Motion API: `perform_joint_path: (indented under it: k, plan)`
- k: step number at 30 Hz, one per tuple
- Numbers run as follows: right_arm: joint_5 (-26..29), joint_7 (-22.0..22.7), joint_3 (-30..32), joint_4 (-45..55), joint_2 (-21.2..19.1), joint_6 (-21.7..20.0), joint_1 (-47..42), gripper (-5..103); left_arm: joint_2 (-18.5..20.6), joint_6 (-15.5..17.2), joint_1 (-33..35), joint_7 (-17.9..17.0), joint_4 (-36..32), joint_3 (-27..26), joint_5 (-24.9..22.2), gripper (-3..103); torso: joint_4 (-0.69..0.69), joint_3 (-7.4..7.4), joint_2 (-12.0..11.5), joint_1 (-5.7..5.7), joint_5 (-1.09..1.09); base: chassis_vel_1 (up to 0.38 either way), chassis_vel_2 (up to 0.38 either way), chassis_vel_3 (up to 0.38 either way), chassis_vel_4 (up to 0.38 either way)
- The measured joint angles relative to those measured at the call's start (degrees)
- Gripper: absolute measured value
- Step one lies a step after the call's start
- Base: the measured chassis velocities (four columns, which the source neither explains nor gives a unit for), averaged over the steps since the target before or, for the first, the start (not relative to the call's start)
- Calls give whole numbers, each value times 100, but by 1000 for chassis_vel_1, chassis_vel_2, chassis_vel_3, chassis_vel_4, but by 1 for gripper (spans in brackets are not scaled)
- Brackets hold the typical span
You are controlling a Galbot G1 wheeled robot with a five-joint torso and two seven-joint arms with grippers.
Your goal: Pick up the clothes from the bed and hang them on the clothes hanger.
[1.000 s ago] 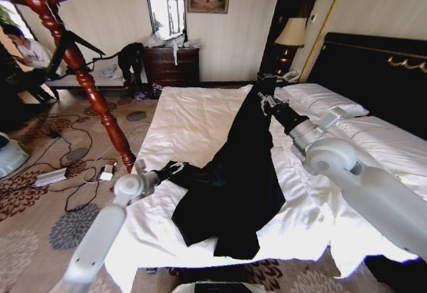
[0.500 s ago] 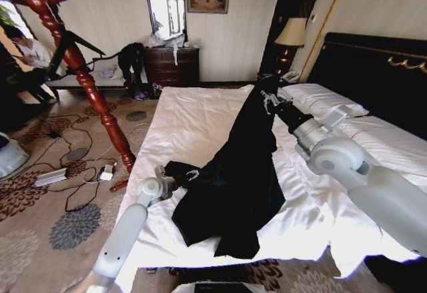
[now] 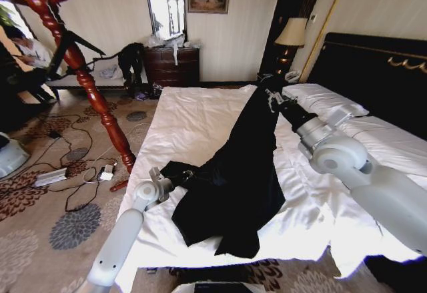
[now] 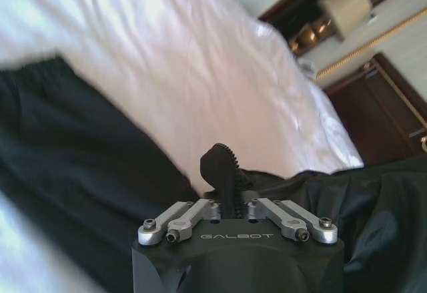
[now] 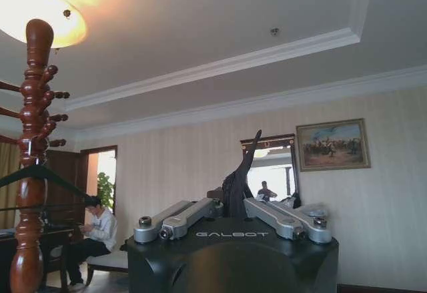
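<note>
The clothes hanger runs off the upper left of the head frame, so its pegs are cut off there; in the right wrist view its knobbed top stands at the left edge. The right gripper is easy to read in the head view, a pale metal shape against dark fabric above and right of centre. Its wrist camera shows the fingers drawn together on a thin tongue of black cloth rising between them. The left gripper sits left of centre in the lower half of the head frame, half buried in folds; its wrist view shows the fingers pinched close on a fold of the clothes.

The clothes lie in a long dark band across the middle of the bed, one end lifted toward the upper centre of the frame where the right gripper holds it, the bulk heaped on the white duvet near the lower centre. The black headboard sits at the upper right.

Compared with half a second ago, the left arm's wrist has shifted slightly down and left and the fold at its gripper is drawn a little further out; the right arm has edged a touch to the right.

The right arm reaches from the lower right up across the bed, nearly straight. The left arm rises from the bottom edge, forearm angled up and right
</note>
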Motion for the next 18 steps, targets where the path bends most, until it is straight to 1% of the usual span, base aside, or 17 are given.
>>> perform_joint_path:
  k: [1, 2, 3, 4, 6, 7, 8, 9, 10, 11, 12, 13, 14, 15, 16, 17, 18]
  plan:
    - [0, 15, 19, -70, -9, 16, 27, 1, 82, -81, -57, 68, -61, -99, 23, 9, 1, 0, 0, 0, 0, 0, 0, 0, 0]
    - [0, 15, 19, -70, -9, 16, 27, 1, 82, -81, -57, 68, -61, -99, 23, 9, 1, 0, 0, 0, 0, 0, 0, 0, 0]
    - [0, 17, 24, -99, -12, 24, 40, 1, 116, -108, -92, 88, -78, -131, 28, 4, 2, 0, 0, 0, 0, 0, 0, 0, 0]
    - [0, 18, 26, -118, -14, 29, 49, 1, 145, -132, -122, 105, -91, -158, 31, 2, 2, 0, 0, 0, 0, 0, 0, 0, 0]
    - [0, 19, 29, -138, -16, 33, 59, 1, 160, -144, -139, 112, -96, -172, 33, 2, 2, 0, 0, 0, 0, 0, 0, 0, 0]
    - [0, 23, 39, -361, -21, 78, 170, 1, 411, -319, -527, 165, -112, -320, 11, 2, 2, 0, 0, 0, -1, 0, 0, 0, 0]
    - [1, 30, 38, -501, -11, 102, 257, 1, 551, -399, -811, 166, -98, -377, -76, 2, 1, 0, 0, 0, 1, 0, 0, 0, 0]
    - [1, 30, 38, -501, -11, 102, 257, 1, 551, -399, -811, 166, -98, -377, -76, 2, 1, 0, 0, 0, 1, 0, 0, 0, 0]
    - [30, 77, -29, -733, 36, 139, 500, 1, 779, -467, -1263, 154, -78, -433, -308, 2, -1, 1, 0, 0, 1, 0, 0, 0, 0]
    - [61, 107, -74, -832, 67, 146, 641, 1, 874, -475, -1466, 141, -70, -435, -409, 2, 0, 1, 0, 1, 1, 0, 0, 0, 0]
    - [149, 165, -162, -999, 132, 158, 971, 1, 1068, -478, -1915, 109, -54, -432, -565, 2, 1, 1, 0, 1, 2, 0, 0, 0, 0]
    - [217, 200, -206, -1076, 169, 162, 1219, 1, 1174, -478, -2187, 95, -47, -427, -638, 2, 1, 1, -1, 1, 1, 0, 0, 0, 0]
    - [217, 200, -206, -1076, 169, 162, 1219, 1, 1174, -478, -2187, 95, -47, -427, -638, 2, 1, 1, -1, 1, 1, 0, 0, 0, 0]
    - [292, 235, -237, -1138, 205, 164, 1483, 1, 1297, -478, -2548, 66, -46, -424, -762, 2, 3, 2, 0, 2, -1, 0, 0, 0, 0]
    - [342, 250, -252, -1162, 223, 164, 1639, 1, 1365, -478, -2758, 37, -49, -426, -850, 2, 3, 2, -1, 2, -2, 0, 0, 0, 0]
    - [456, 273, -265, -1200, 242, 164, 1921, 1, 1501, -480, -3157, -11, -79, -446, -1025, 2, 1, 1, 0, 2, -2, 0, 0, 0, 0]
    - [456, 273, -265, -1200, 242, 164, 1921, 1, 1501, -480, -3157, -11, -79, -446, -1025, 2, 1, 1, 0, 2, -2, 0, 0, 0, 0]
